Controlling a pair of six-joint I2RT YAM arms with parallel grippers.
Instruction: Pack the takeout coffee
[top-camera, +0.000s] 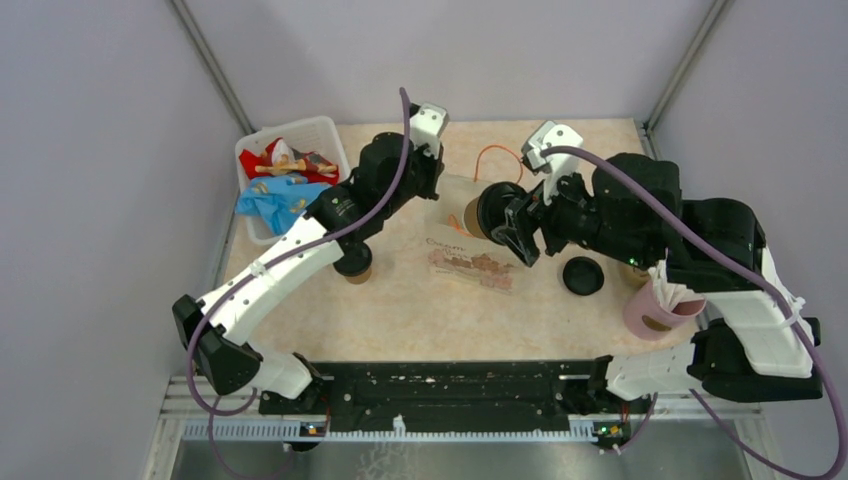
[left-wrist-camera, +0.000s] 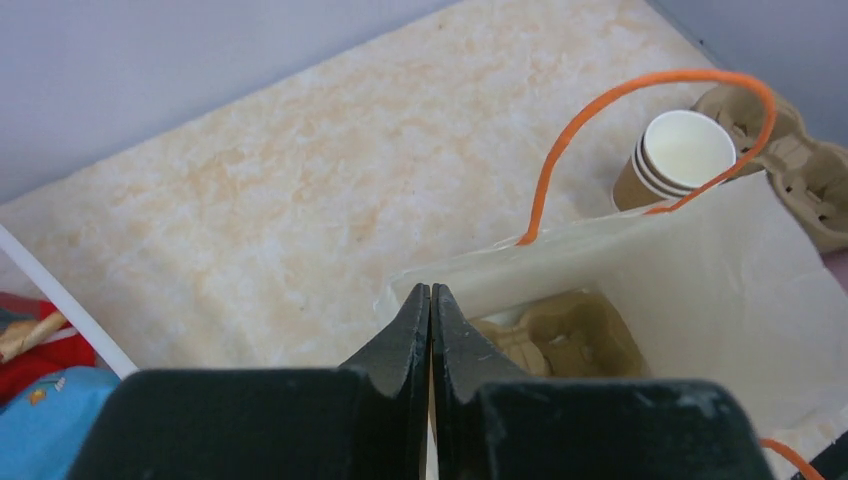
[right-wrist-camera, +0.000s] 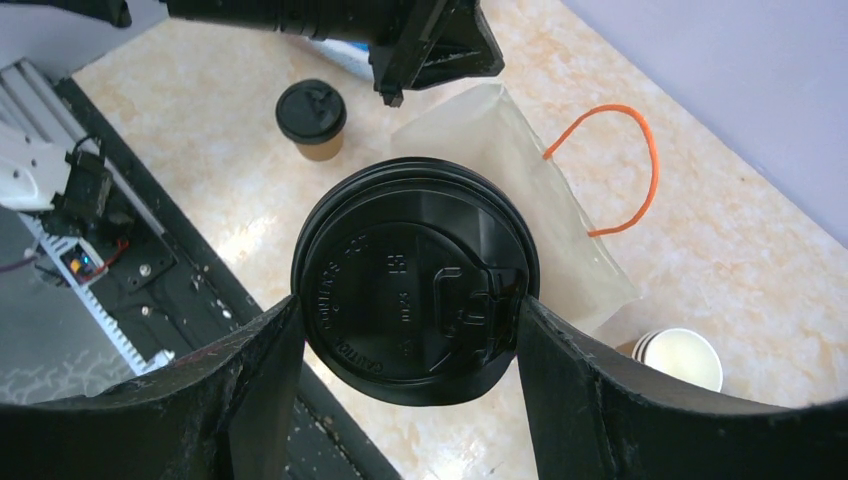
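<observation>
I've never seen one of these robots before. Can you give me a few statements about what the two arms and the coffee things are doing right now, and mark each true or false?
1. The right tool grips a lidded cup. True.
2. The left tool is wide open and touches nothing. False: it is shut on the rim of the paper bag.
3. A pulp tray lies inside the bag. True.
4. The bag's handles are blue. False: they are orange.
5. The second lidded cup is already in the bag. False: it stands on the table, outside the bag.
</observation>
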